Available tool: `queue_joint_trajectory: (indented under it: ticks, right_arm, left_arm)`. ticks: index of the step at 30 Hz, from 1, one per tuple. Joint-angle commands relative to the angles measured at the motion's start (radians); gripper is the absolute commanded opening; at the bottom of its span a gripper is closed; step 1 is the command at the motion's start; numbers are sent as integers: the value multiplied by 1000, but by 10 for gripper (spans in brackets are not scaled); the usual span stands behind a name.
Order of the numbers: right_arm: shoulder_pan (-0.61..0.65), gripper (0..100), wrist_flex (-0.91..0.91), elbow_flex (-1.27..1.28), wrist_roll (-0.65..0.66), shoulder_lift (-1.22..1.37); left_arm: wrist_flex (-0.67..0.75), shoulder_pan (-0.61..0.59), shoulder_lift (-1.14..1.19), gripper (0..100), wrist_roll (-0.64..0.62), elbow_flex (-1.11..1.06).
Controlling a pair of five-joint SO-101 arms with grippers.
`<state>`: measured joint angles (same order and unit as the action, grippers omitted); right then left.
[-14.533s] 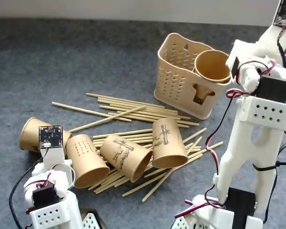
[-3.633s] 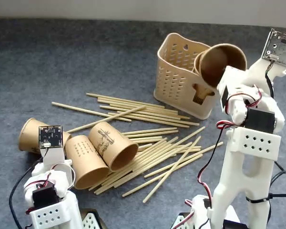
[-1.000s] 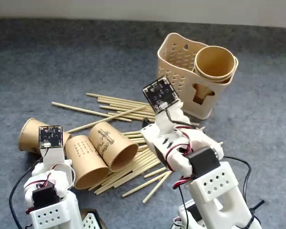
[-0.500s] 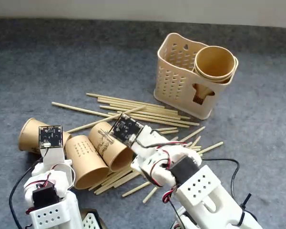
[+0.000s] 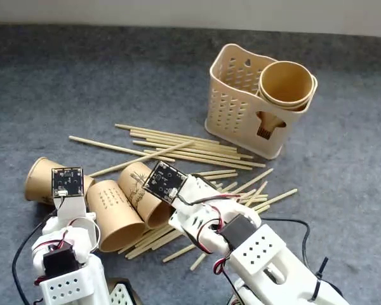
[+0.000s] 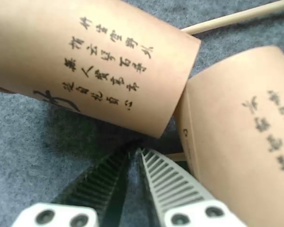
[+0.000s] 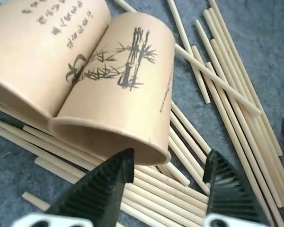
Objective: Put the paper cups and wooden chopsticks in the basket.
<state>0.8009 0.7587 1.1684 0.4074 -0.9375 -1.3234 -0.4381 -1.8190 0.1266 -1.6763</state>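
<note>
Jaws of right gripper [image 7: 170, 160] gape wide before bamboo-print cup [image 7: 123, 94]; left gripper [image 6: 136, 152] sits closed, empty.

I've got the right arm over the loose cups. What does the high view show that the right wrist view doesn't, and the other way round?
High view, not right wrist: the basket with nested cups standing in it, and a third cup lying at the far left.
Right wrist, not high: the right gripper open, one finger before the bamboo-print cup's mouth, the other to the right of the cup.
Both: the bamboo-print cup, the lettered cup lying against it, and loose chopsticks under and around them.
</note>
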Motion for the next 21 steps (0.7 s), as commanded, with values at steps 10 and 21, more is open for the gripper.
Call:
queue_joint_trajectory:
  ticks: [10,21]
  right_arm:
    - [8,235,-225,114,8,-16]
    - [5,12,-225,110,8,-25]
  left_arm:
    - [-2,15,-15,14,5,-19]
    - [-2,15,-15,14,5,-19]
